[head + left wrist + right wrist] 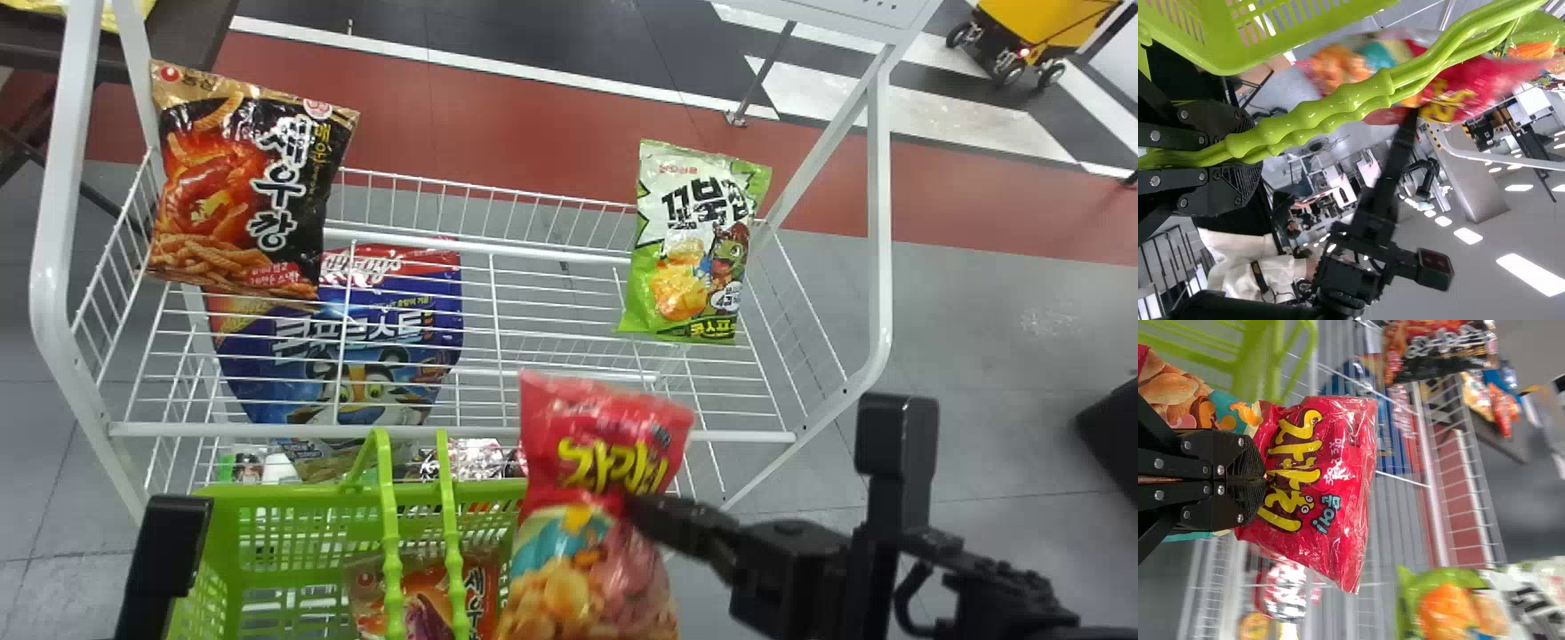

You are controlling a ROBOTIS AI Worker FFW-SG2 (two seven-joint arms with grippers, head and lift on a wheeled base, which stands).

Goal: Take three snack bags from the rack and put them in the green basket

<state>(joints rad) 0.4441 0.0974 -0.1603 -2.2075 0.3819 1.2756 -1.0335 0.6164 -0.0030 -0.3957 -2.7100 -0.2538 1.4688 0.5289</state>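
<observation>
The red snack bag (605, 436) hangs upright at the green basket's (267, 491) right end, its top seal up. I'd guess it's light and puffy, the film slippery, the chips inside easily crushed. The right gripper (1263, 479) has it pinched around the middle; nearer that top seal looks kinder to the contents. The left gripper (1248, 159) is closed around the basket's handles (1338, 100). Another bag (476, 596) lies inside, so go down gently beside it.

A stocked white wire rack (267, 430)
Black snack bag (244, 187) left, green snack bag (689, 244) right; blue snack bag (391, 329) lower, behind wires.
</observation>
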